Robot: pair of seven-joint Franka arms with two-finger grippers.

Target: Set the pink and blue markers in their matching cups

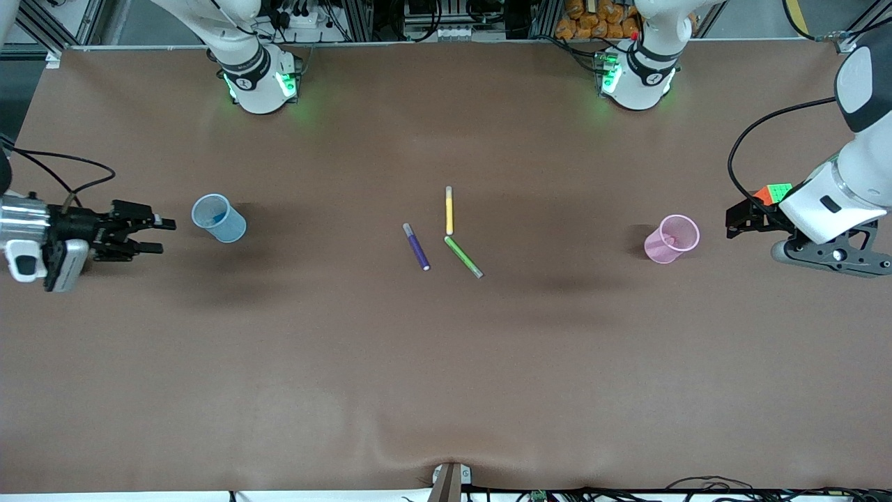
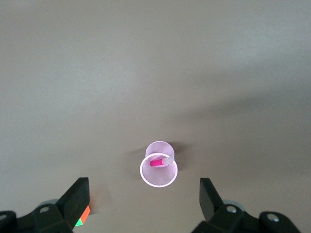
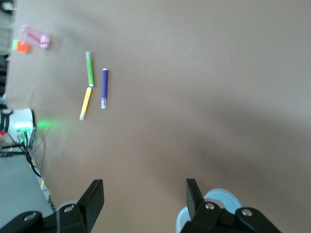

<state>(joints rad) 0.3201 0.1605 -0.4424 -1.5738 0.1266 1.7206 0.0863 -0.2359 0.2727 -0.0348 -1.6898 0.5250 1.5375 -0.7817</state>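
Observation:
The light blue cup stands upright toward the right arm's end of the table, with a darker blue shape inside it that looks like the blue marker. The pale pink cup stands toward the left arm's end. The left wrist view shows the pink marker resting inside the pink cup. My right gripper is open and empty beside the blue cup, which shows partly hidden by a finger in the right wrist view. My left gripper is open and empty beside the pink cup.
A purple pen, a yellow pen and a green pen lie together at the table's middle. A small orange and green cube sits by the left gripper. The brown table cover is bare nearer the front camera.

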